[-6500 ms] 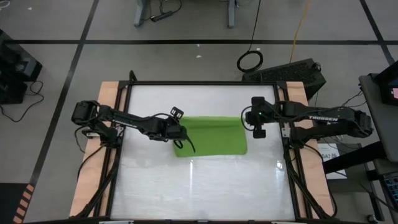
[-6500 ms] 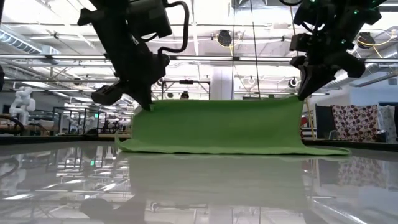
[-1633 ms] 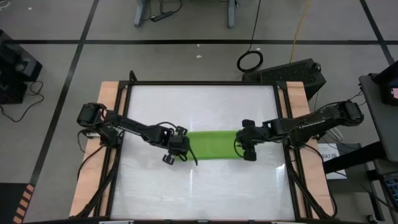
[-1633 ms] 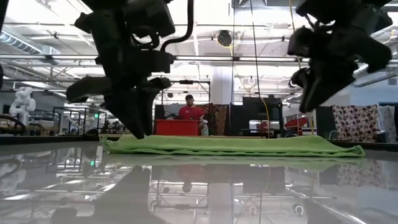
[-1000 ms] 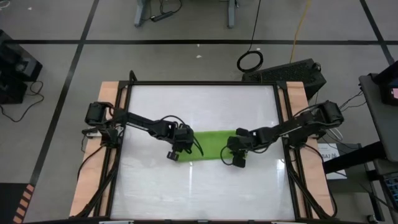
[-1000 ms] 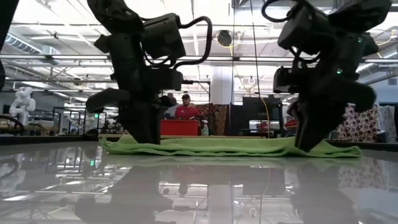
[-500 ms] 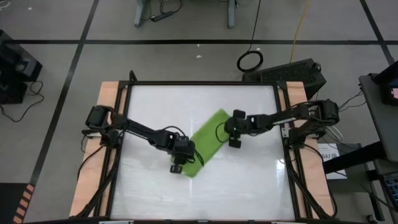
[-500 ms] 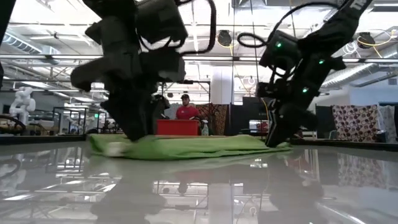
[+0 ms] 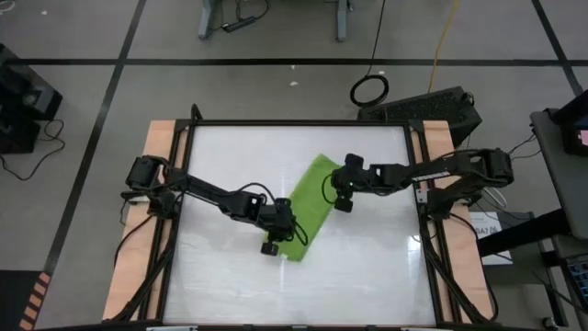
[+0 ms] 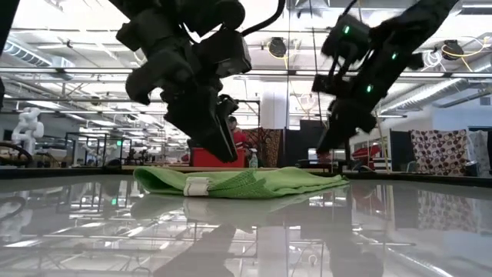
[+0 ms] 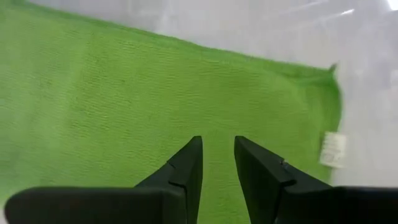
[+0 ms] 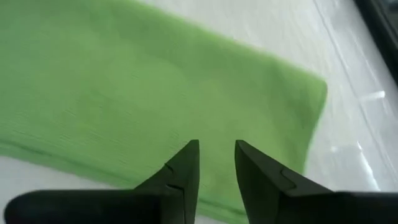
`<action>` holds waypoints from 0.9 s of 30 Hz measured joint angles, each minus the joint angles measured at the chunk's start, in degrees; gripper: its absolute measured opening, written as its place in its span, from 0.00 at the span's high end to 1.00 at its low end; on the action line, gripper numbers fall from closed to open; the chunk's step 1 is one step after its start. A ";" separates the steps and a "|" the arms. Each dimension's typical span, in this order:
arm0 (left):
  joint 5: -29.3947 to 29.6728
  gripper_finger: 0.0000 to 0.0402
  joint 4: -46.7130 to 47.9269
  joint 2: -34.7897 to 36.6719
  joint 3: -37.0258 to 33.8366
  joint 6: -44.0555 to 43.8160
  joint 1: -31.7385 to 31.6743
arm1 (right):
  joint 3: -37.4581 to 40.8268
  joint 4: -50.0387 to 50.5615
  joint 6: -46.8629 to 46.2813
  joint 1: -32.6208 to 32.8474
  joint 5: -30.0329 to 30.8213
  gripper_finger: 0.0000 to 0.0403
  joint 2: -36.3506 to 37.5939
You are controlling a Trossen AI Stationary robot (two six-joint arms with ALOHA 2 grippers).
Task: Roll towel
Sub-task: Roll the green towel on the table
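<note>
One towel (image 9: 305, 208) lies folded and slantwise mid-worktop (image 9: 220, 147); the left wrist and low views show its white tag (image 11: 333, 150) clearly. Two claws, left (image 11: 216, 160) and right (image 12: 215, 163), hover over opposite ends, fingers slightly apart, holding nothing.

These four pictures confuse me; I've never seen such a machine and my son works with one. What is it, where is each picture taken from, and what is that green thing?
It is a robot with two dark arms at a white table. One camera looks straight down, one sits level with the tabletop, and one rides on each wrist, looking past that arm's two fingers. The green thing is a towel, folded into a strip that lies slanted on the table, with a small white tag near one end. The left gripper is at the towel's near end and the right gripper at its far end. In the wrist views each pair of fingers stands slightly apart above the cloth, holding nothing.
</note>
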State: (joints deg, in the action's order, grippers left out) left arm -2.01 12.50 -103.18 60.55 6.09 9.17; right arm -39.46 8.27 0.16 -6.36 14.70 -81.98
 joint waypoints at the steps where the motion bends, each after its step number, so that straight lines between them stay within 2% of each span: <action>1: 0.61 0.75 0.09 0.00 0.00 1.11 -0.54 | -0.02 -0.37 -1.07 1.13 0.00 0.77 0.69; 7: 1.49 0.75 0.21 0.02 0.01 6.24 -4.16 | -0.04 -2.82 -7.83 7.84 -0.01 0.77 0.81; 14: -0.65 0.75 -0.13 0.04 0.04 11.15 -7.07 | -0.04 -9.02 -12.91 13.53 0.02 0.77 -4.75; 22: -4.92 0.75 -0.21 -1.80 0.13 11.17 -7.68 | -0.04 -10.74 -14.70 15.86 3.41 0.77 -9.67; 27: -5.55 0.75 0.36 -3.33 0.17 8.25 -7.04 | -0.04 -11.54 -13.59 15.66 3.43 0.77 -13.13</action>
State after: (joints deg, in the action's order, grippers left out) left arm -7.55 12.86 -106.50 60.73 14.34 2.13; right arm -39.51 -3.27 -13.43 9.30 18.13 -95.11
